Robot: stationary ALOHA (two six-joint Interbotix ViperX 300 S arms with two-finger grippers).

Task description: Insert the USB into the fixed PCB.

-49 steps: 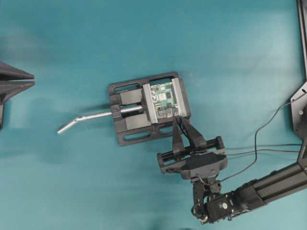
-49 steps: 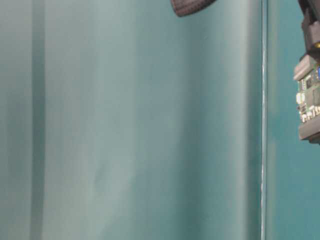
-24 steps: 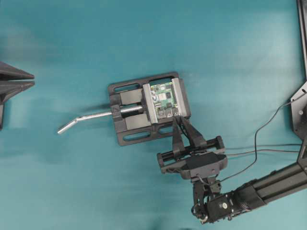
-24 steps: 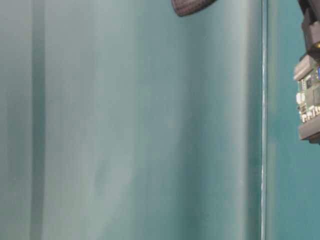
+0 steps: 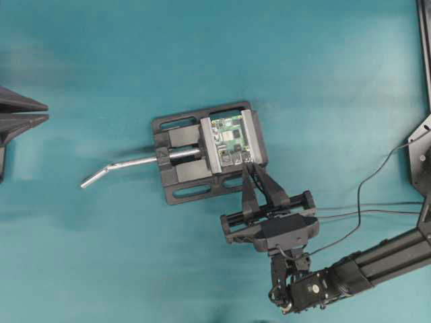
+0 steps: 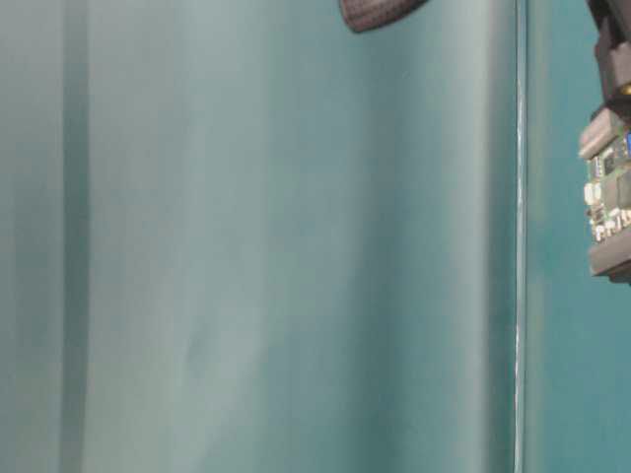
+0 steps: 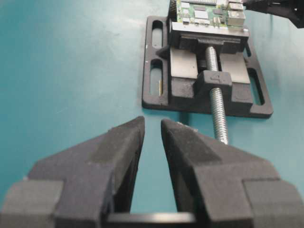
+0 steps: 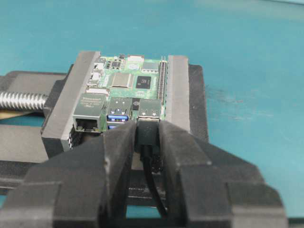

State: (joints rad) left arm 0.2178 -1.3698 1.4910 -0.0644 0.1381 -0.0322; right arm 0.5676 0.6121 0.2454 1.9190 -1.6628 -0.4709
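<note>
At the far left edge of the overhead view, the left claw (image 5: pixel 17 116) sits over bare teal counter (image 5: pixel 101 269), its fingers apart with nothing between them. Right of it, the bent silver handle (image 5: pixel 121 165) runs into the black vise (image 5: pixel 182 158), whose grey jaws clamp the fixed PCB (image 5: pixel 229 140), a green board with silver ports, at frame centre. Lower right of the board, the right claw (image 5: pixel 250 168) is clamped on the USB (image 8: pixel 148 132): black body, long axis pointing into a port at the board's edge, thin cable (image 8: pixel 153 183) trailing back.
</note>
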